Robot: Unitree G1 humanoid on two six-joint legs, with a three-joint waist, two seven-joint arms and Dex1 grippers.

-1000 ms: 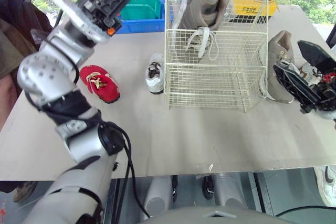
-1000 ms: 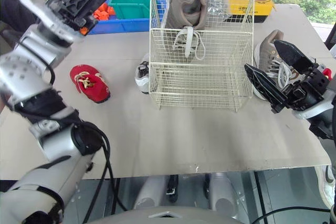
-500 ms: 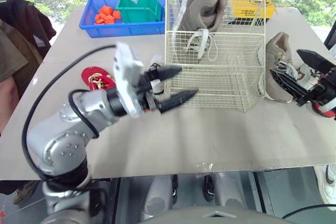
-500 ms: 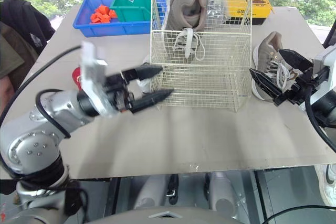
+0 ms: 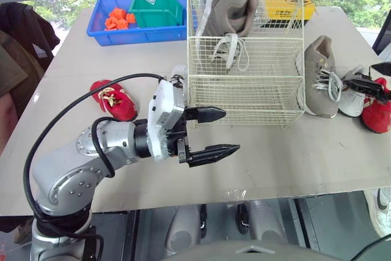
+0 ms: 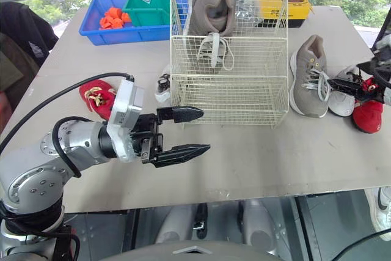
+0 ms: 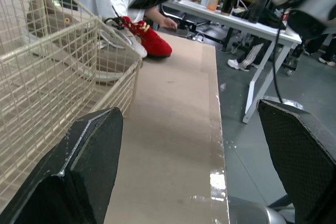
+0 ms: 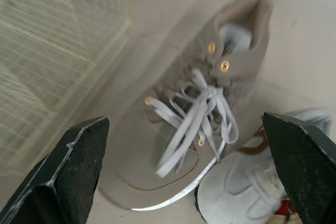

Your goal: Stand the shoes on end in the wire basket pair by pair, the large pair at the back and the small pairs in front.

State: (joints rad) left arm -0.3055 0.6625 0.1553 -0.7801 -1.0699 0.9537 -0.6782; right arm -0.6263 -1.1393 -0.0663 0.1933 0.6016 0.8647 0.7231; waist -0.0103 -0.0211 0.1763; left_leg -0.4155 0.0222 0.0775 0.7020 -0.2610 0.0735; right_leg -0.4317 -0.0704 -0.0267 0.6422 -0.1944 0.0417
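Wire basket (image 5: 244, 90) sits mid-table. One big tan shoe (image 5: 229, 4) stands on end in the back of the basket, toe down; the front part of the basket holds no shoes. Second tan shoe (image 5: 321, 74) lies flat on the table just right of the basket. Further right of it are a small white shoe (image 5: 353, 93) and a small red shoe (image 5: 376, 111), touching each other. Left of the basket, another white shoe (image 5: 178, 77) lies just beside the wire wall, and another red shoe (image 5: 116, 99) lies further left. Left gripper (image 5: 231, 131) hovers near the basket's front left corner, fingers spread, empty. Right gripper (image 8: 185, 121) is right of the basket by the second tan shoe and the small white shoe, fingers spread wide, gripping nothing. Blue tray (image 5: 101, 29) and yellow box (image 5: 293, 1) sit behind the basket.
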